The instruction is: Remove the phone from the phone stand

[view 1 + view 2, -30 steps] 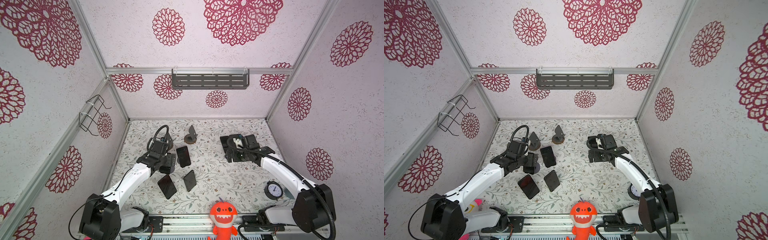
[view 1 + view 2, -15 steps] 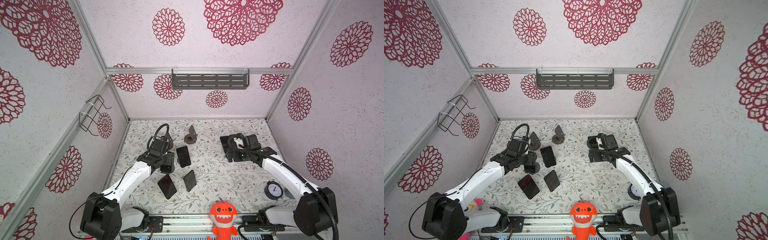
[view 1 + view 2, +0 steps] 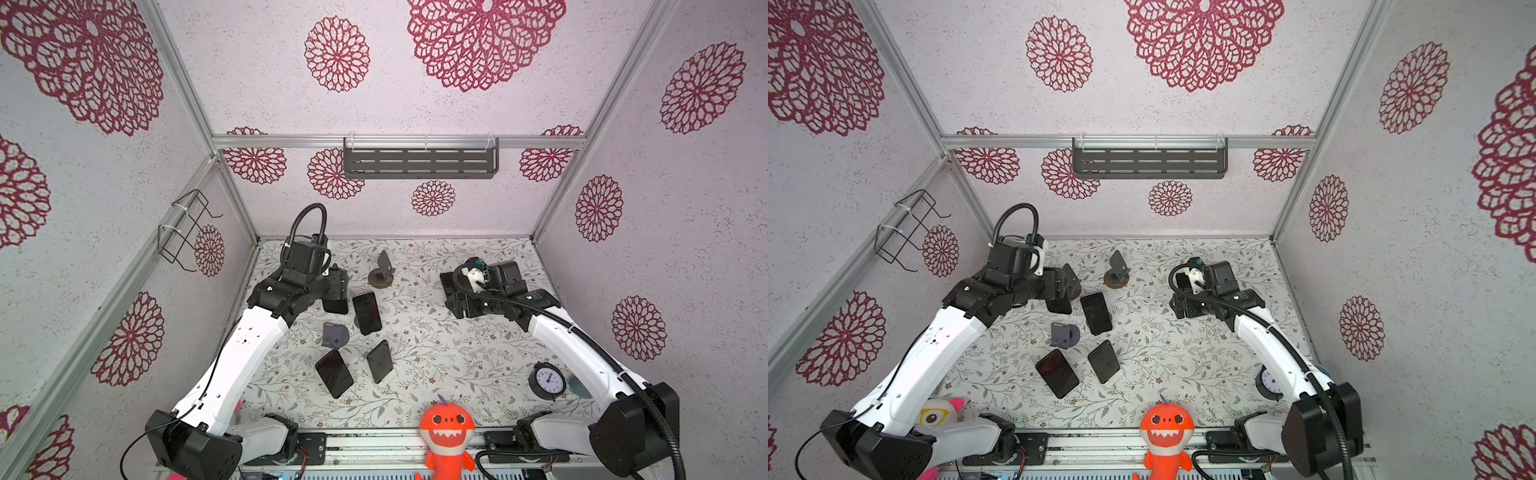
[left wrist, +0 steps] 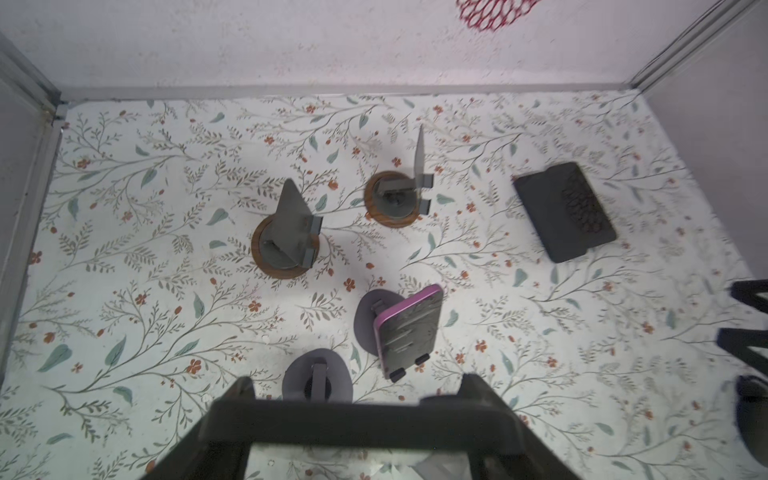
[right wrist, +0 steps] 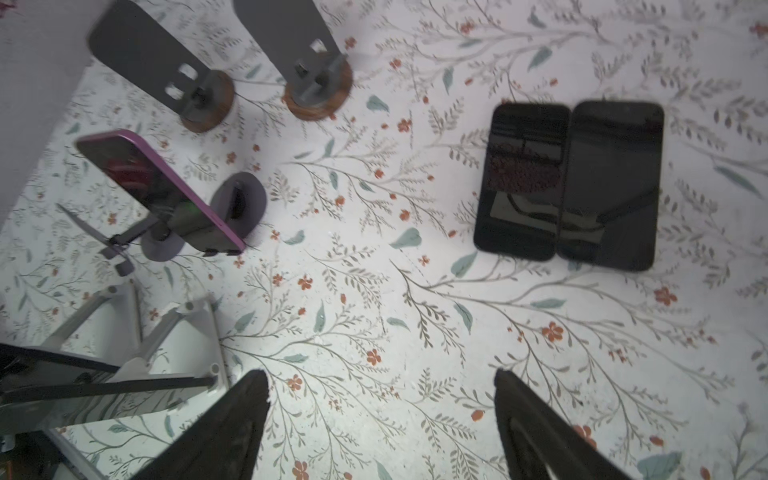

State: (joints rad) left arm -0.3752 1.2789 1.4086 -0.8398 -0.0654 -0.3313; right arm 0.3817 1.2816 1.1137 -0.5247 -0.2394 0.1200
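My left gripper (image 3: 337, 291) (image 4: 358, 386) is shut across the width of a dark phone (image 3: 336, 305) (image 4: 357, 419). The phone hangs clear of its grey-purple phone stand (image 3: 334, 334) (image 4: 318, 380), which stands empty on the floral floor just in front of the gripper in both top views. At the right, my right gripper (image 3: 455, 305) (image 5: 378, 376) is open over bare floor, with nothing between its fingers (image 5: 249, 399).
A purple-edged phone (image 3: 368, 311) (image 4: 409, 332) leans on its own stand beside the empty one. Nearer the front stand a red-tinted phone (image 3: 333, 373) and a black phone (image 3: 380, 360). Two wood-based stands (image 4: 284, 249) (image 4: 392, 199) sit behind. Two flat phones (image 5: 521, 180) (image 5: 611, 185), a clock (image 3: 546, 380) and a shark plush (image 3: 446, 432) are also here.
My left gripper closed on the phone and drew it up and back, uncovering the grey-purple stand. The right gripper's jaws narrowed a little; that arm barely shifted.
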